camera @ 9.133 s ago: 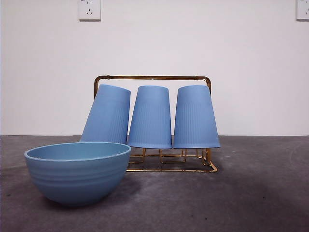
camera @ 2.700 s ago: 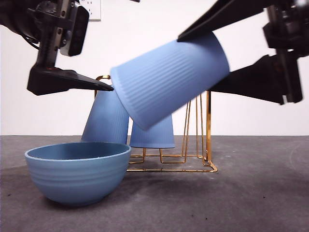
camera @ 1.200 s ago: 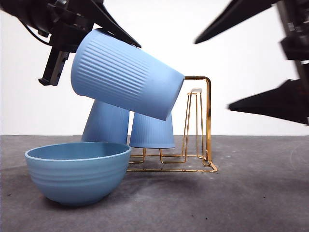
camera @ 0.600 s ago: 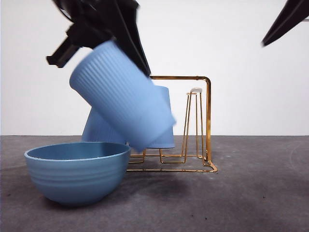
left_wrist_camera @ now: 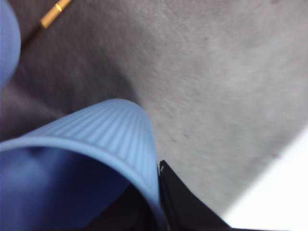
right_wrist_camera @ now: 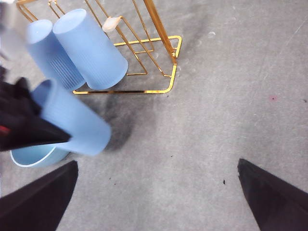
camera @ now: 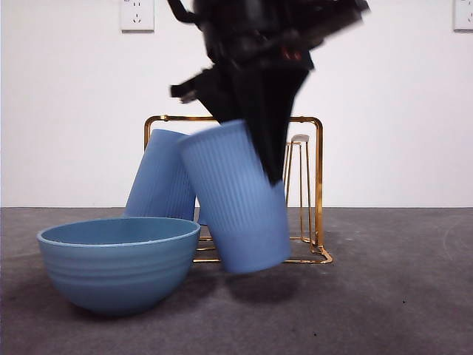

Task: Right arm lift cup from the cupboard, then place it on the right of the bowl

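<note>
A: Front view first. Where's the cup?
B: Ribbed blue cup (camera: pixel 235 198) held tilted, mouth up, base just off the table, right beside the bowl (camera: pixel 118 262) rim. Left gripper (camera: pixel 255 111) comes from above, one jaw inside the mouth, one outside, clamped on the wall. Empty rack peg right of the jaws.

A: Left wrist view?
B: Cup rim (left_wrist_camera: pixel 120 144) pinched between the jaws; gray table beyond it, a gold wire at the corner.

A: Right wrist view?
B: Right gripper (right_wrist_camera: pixel 159 192) spread wide, empty, bare table between its jaws. Ahead sits the gold wire rack (right_wrist_camera: pixel 163 48) with two cups (right_wrist_camera: pixel 72 50) on its pegs; the held cup is nearer, over the bowl's edge.
</note>
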{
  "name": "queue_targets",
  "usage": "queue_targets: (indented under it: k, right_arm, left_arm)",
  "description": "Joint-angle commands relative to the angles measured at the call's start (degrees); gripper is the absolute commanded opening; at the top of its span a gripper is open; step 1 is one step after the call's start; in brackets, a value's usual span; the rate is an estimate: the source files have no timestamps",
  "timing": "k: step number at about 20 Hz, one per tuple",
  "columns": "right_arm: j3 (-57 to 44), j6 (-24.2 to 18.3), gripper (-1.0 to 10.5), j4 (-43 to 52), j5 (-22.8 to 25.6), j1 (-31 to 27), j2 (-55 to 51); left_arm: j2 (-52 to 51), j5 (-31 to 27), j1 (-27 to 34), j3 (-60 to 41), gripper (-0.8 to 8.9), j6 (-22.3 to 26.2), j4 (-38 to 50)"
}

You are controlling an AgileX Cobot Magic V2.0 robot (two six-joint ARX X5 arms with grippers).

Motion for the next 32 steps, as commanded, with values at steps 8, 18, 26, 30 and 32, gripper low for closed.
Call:
queue_targets:
  k: [8,18,26,30,32]
  right_arm:
    - [0.8,-0.3,5.8,-0.2,-0.2,0.2,0.0]
    - [0.8,-0.4,5.8,-0.2,-0.2,0.2,0.0]
    - [0.8,-1.2,5.8,-0.2,-0.2,0.3,0.0]
    - [0.8,-5.3,5.8,-0.1,-4.3,0.3,0.0]
    - [0.8,-7.0,5.8,-0.1,-6.5,0.3,0.0]
  left_arm:
    - [5.4,-7.9,-5.0,2.5,0.07,7.8,0.0]
    - [4.7,-7.9,-5.0,3.3,4.15,8.2,0.1]
    - [-5.6,-7.9,-5.4,4.4,4.16,3.7,-5.1]
    - [-12.7,-7.9,-5.4,4.3,4.17,2.3,-7.3]
    - [-16.7,-7.9,-5.4,3.0,4.17,1.6,-7.2]
